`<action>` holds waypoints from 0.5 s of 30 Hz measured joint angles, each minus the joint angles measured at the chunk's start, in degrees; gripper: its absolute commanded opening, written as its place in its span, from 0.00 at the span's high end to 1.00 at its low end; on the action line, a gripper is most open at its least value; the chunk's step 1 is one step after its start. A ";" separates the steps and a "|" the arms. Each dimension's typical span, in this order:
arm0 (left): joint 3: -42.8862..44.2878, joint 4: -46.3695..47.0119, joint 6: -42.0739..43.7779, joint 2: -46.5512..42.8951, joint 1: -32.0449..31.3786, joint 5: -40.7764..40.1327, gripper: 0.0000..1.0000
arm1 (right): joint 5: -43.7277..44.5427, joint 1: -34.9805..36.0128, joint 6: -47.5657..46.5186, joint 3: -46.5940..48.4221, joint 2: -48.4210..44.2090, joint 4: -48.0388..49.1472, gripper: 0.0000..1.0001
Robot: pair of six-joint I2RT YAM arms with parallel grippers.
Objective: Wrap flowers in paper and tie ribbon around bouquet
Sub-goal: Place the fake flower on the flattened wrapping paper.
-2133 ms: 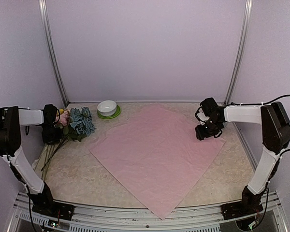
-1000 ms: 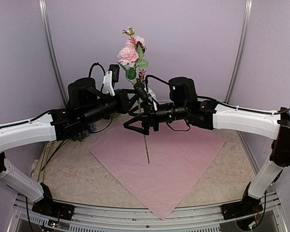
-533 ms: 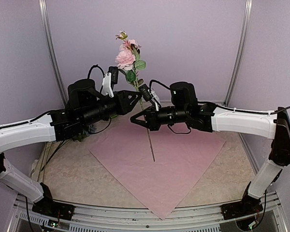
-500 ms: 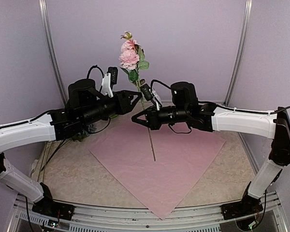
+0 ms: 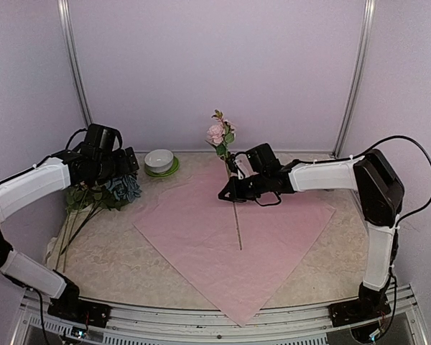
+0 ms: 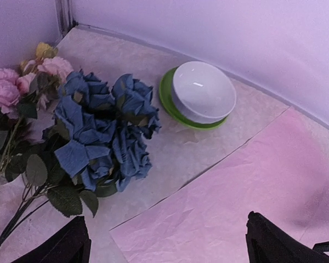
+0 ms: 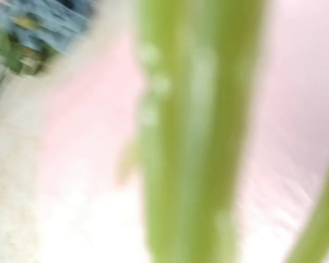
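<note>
Laying stems on the paper (image 5: 273,244): right gripper (image 5: 230,192) clamps the pink rose (image 5: 215,134) upright, stem hanging toward the sheet beneath; next, lower it flat. Left gripper (image 6: 165,244) gapes wide above the blue-headed flowers (image 6: 104,137)

The paper (image 5: 233,237) is lying spread over the middle of the surface (image 5: 115,259), with one corner reaching toward the near edge. The flowers (image 5: 118,188) are lying on the surface left of the paper, heads toward the back and stems trailing toward the near left. Behind the paper's left side, just right of the flower heads, a bowl (image 6: 203,90) is sitting on a plate (image 6: 165,96). The left fingers (image 6: 66,247) are hanging wide apart above the flowers. The right fingers (image 5: 225,194) are gripping a single stem (image 5: 237,226) roughly upright over the paper, bloom uppermost.
</note>
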 measured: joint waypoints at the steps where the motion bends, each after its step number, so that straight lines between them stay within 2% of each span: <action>1: -0.81 -1.03 0.00 -0.31 0.79 0.00 0.04 | 0.11 -0.28 0.72 -0.09 1.27 -0.44 0.94; 2: -1.55 -1.90 0.02 -0.57 1.75 0.15 0.04 | 0.39 -0.44 1.62 -0.55 2.10 -0.79 0.85; 4: -2.73 -3.45 0.22 -1.05 4.22 0.79 0.04 | 1.20 -0.50 2.49 -1.46 2.21 -1.51 0.62; 5: -3.08 -4.04 0.46 -1.09 5.73 0.92 0.04 | 1.70 -0.61 2.82 -1.57 2.19 -1.84 0.56; 8: -3.89 -5.75 1.16 -1.01 13.40 3.19 0.05 | 5.16 -0.72 2.97 -2.40 1.40 -2.78 0.51; 12: -4.00 -6.56 2.25 0.28 24.20 5.18 0.09 | 9.29 -0.72 2.54 -6.10 -2.54 -3.48 0.50; 15: -3.76 -7.26 3.85 2.60 29.07 4.44 0.17 | 12.74 -0.72 1.25 -7.91 -6.91 -5.18 0.49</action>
